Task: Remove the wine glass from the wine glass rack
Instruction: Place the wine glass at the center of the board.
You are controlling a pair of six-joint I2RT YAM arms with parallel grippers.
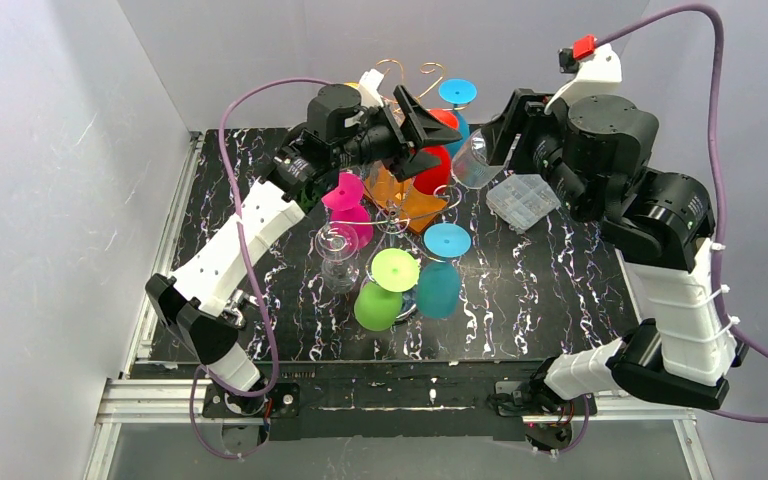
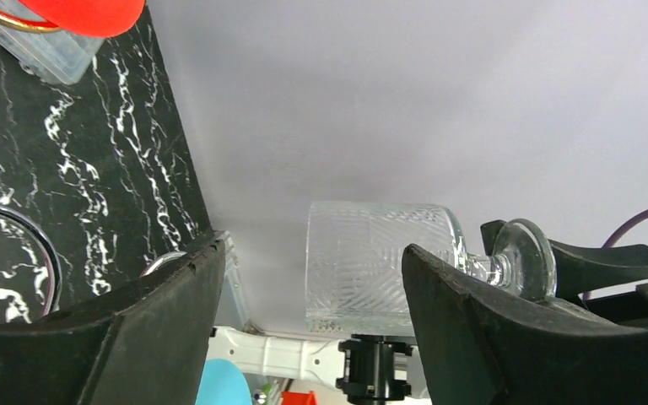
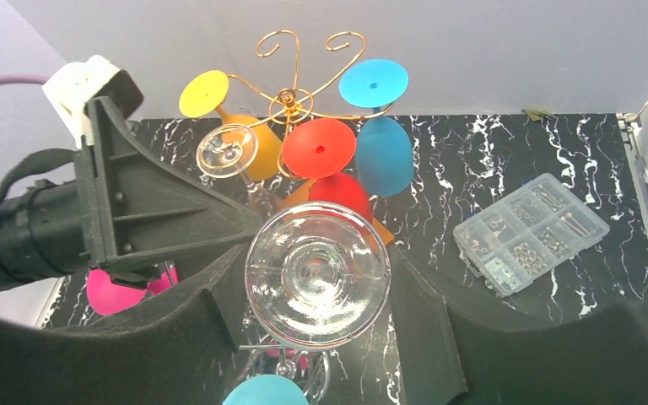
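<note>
— Searching for the clear wine glass. On the wine glass rack?

— No, off the rack. Held in the air just right of it, above the counter, lying on its side. Clamped between the right jaws, open only as wide as the glass, with one finger on each side.

— And the left jaws?

— Spread wide, holding nothing. Hovering by the gold rack at the back, facing the held glass, apart from it.

— Any containers nearby?

— Yes, a clear plastic box, flat on the counter, right of the racks. Divided into compartments, with small metal parts inside; too small to name.

— And on the two racks themselves?

— Hanging foot up: a yellow glass, a red glass and a blue glass on the gold rack. On the separate silver rack in front, a pink glass, a green glass and a teal glass.
</note>
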